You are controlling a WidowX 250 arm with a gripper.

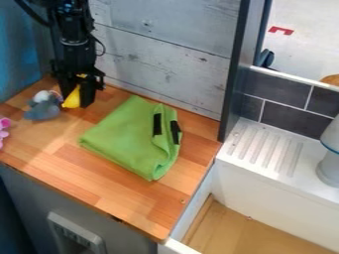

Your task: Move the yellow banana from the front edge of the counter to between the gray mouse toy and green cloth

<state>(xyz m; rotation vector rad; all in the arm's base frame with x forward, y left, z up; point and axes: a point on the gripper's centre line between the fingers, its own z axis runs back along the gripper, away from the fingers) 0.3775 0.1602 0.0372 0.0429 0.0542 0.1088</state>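
1. The claw point(75, 102) is seen low over the back of the worktop point(109, 189), near the plank wall point(162, 54). It appears to be closed on a small yellow object point(72, 98).
2. The yellow object is held narrow end up, its wider lower part close to the worktop; whether the surface is touched cannot be told. It is judged light, but its stiffness cannot be judged. The wider part would be best gripped across its sides, as the narrow end could slip.
3. Just beside it, a grey plush toy point(45, 109) with a whitish part is seen, probably soft and easily squeezed.
4. On the other side, a green cloth point(126, 136) with two black strips is laid folded. It is judged limp and light, best pinched at a folded edge.
5. At the view's left edge, a pink item point(4, 130) is partly seen.
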